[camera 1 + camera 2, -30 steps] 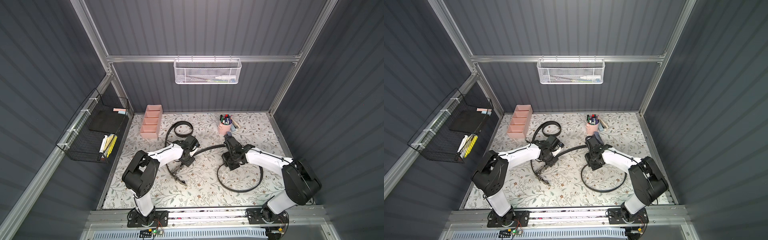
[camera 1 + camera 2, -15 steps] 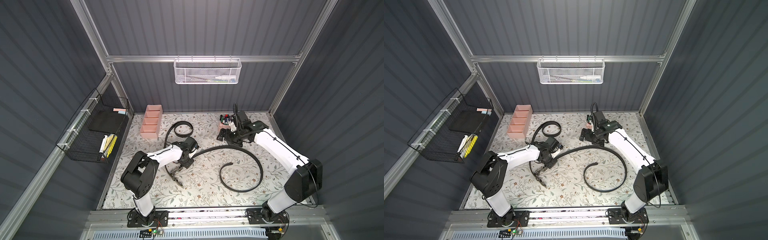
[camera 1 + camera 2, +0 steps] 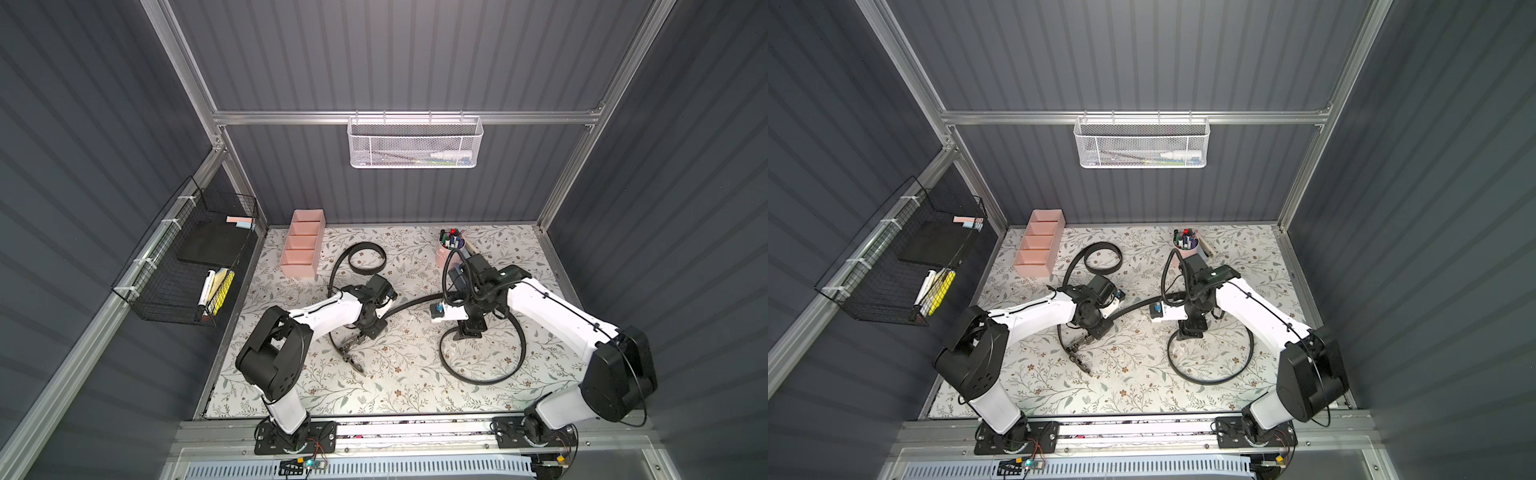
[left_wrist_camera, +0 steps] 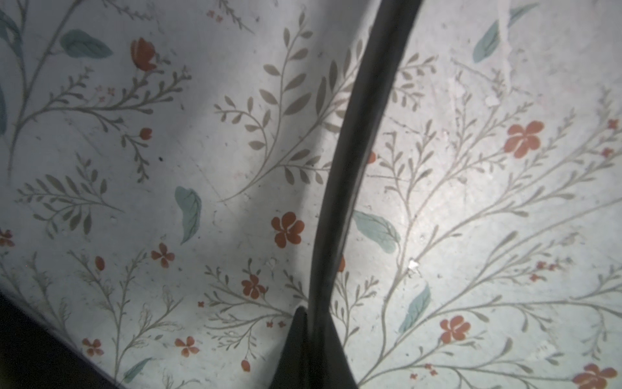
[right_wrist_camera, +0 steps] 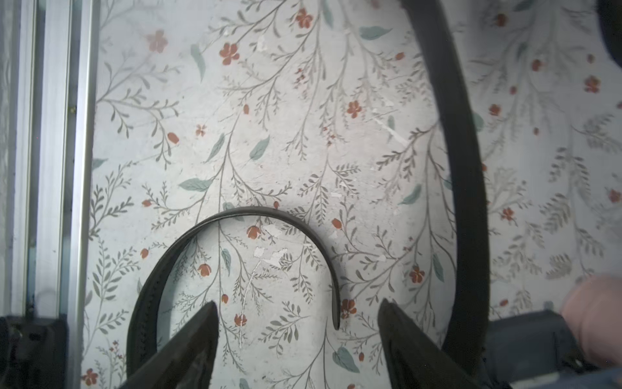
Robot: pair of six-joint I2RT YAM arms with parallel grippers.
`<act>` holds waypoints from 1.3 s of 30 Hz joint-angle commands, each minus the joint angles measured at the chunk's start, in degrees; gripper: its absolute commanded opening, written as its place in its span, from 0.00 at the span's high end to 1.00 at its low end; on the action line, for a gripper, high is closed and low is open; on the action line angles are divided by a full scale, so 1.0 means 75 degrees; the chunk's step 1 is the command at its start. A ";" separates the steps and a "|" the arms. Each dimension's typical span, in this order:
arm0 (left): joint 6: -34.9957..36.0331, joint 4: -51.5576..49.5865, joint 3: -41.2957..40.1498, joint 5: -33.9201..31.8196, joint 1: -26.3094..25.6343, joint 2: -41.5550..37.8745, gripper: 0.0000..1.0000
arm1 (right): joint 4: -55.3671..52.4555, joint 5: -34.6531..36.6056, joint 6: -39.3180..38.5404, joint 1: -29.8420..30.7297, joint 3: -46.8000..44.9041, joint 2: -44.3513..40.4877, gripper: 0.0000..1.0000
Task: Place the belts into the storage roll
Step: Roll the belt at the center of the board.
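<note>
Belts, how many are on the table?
2. One belt loops near the pink tray; the other belt curls under the right arm. Neither is in the tray.

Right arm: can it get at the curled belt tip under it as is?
Likely yes. The right gripper is open over the floral mat, and the belt tip shows in the gap between its fingers, nothing covering it. The gripper is well above it.

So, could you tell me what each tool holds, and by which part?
Left tool pinches the long belt on its strap, far from its curled tip; right tool is open, empty.
</note>
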 commanded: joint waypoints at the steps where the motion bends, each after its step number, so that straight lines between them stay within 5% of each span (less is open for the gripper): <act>1: -0.0014 -0.0190 -0.0092 0.0125 -0.0019 -0.0241 1.00 | 0.0370 0.0561 -0.1464 0.0205 -0.0370 0.0120 0.23; 15: -0.0012 -0.0231 0.0246 0.0395 -0.0019 0.0080 1.00 | 0.1504 0.1138 -0.1780 0.0300 -0.0261 0.1461 0.24; 22: -0.0022 -0.0202 0.0230 0.0418 -0.0019 0.0182 1.00 | 0.1671 0.0999 -0.1737 0.0505 -0.0340 0.1997 0.45; 27: -0.0100 -0.0166 0.0214 0.0295 0.0029 0.0100 1.00 | 0.1892 0.1156 -0.1040 0.0625 -0.0380 0.2156 0.81; 29: -0.0219 -0.0188 0.0309 0.0245 0.0127 0.0088 1.00 | 0.2089 0.1505 -0.0128 0.0628 -0.0203 0.2223 1.00; 39: -0.1570 -0.0579 0.1428 0.0793 0.1481 0.0527 1.00 | 0.1009 0.3588 0.7553 -0.0096 0.1838 0.3222 1.00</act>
